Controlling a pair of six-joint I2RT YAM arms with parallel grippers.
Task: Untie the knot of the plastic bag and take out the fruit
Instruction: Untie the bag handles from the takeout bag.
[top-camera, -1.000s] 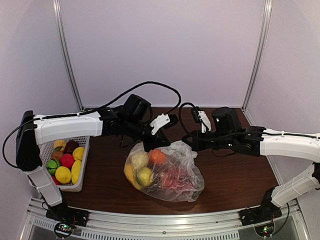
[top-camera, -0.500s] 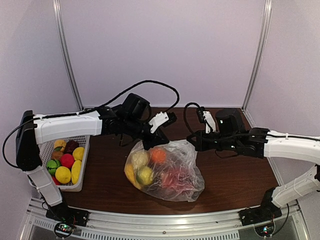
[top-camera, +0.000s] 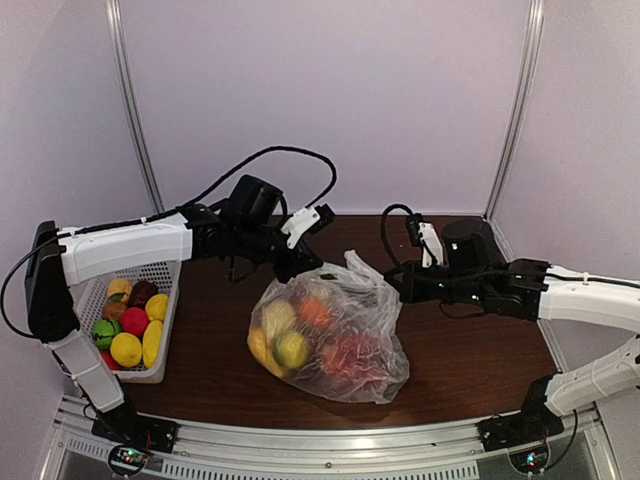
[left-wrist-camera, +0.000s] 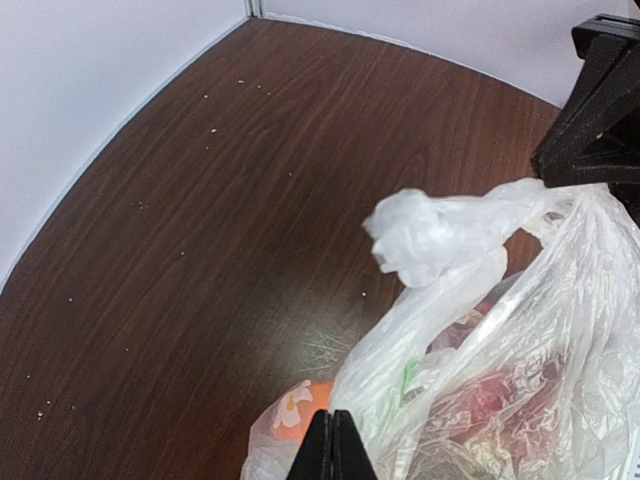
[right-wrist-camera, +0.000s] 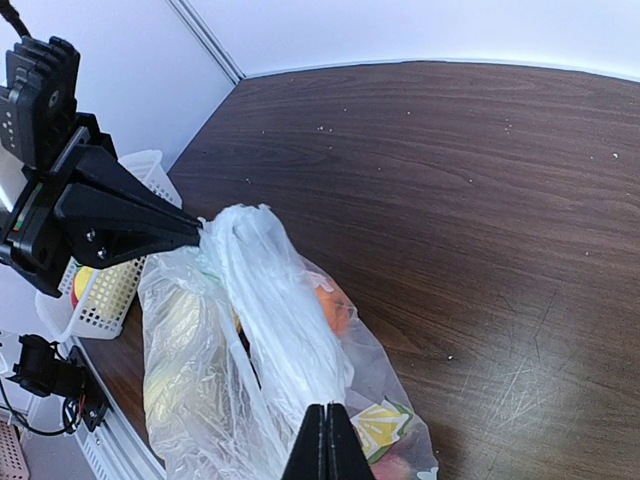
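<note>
Thin clear plastic was found pinched at two places: the left pincer (left-wrist-camera: 331, 447) was closed on a fold at the upper left of the plastic bag (top-camera: 345, 370), and the right pincer (right-wrist-camera: 325, 437) was closed on a strand drawn from its upper right. The bag was seen resting near the middle of the bench (top-camera: 470, 350), between the two arms, with the fruit (top-camera: 315, 312) enclosed; orange, yellow and red pieces were made out through the film. A loose fold of plastic was noted at the top of the bag, between the pincers, with no knot to be seen. A white slotted basket (top-camera: 168, 335) holding other fruit was recorded at the left edge, well apart from the bag. Several risks were judged to follow. If the two holds were pulled straight apart, the thin film could be torn. If either strand were let slip, the hold would be lost. If the bag were lifted or dragged, loose fruit could be spilled and rolled off the bench.
</note>
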